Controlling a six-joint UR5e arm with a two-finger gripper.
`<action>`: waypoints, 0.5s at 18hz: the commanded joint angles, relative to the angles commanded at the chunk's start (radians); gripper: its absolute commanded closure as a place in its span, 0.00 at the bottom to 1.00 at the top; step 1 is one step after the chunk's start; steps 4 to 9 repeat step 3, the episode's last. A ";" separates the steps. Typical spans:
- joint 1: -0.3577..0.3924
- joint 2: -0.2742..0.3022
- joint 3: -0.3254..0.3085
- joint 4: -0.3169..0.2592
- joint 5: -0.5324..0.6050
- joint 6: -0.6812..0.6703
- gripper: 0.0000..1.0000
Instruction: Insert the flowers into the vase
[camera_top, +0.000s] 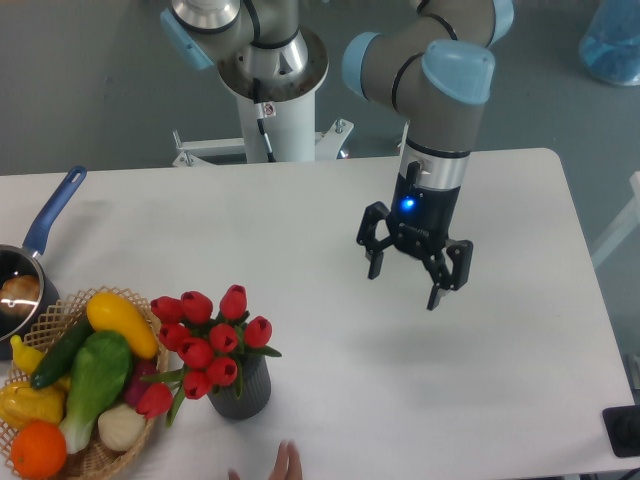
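Flowers (212, 340) standing in vase (241, 388), lower left of frame, beside basket (100, 455) (task apparently complete). Gripper (408, 277) spread, empty, right of centre above desk (300, 230): best kept well away from blooms.

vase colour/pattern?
Small dark grey cylindrical vase with finely ribbed side, holding the red tulips. Only the fixed camera view shows it.

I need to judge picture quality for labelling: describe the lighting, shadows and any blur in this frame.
Fixed camera: soft, even light with no glare on the white table; a faint diffuse shadow lies below the open gripper; the flowers and vase are sharp; fingertips at the bottom edge are slightly blurred.
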 joint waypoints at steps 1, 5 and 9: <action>0.002 0.000 -0.006 0.000 0.017 0.000 0.00; 0.006 0.000 -0.008 -0.002 0.045 0.000 0.00; 0.006 0.000 -0.008 -0.002 0.045 0.000 0.00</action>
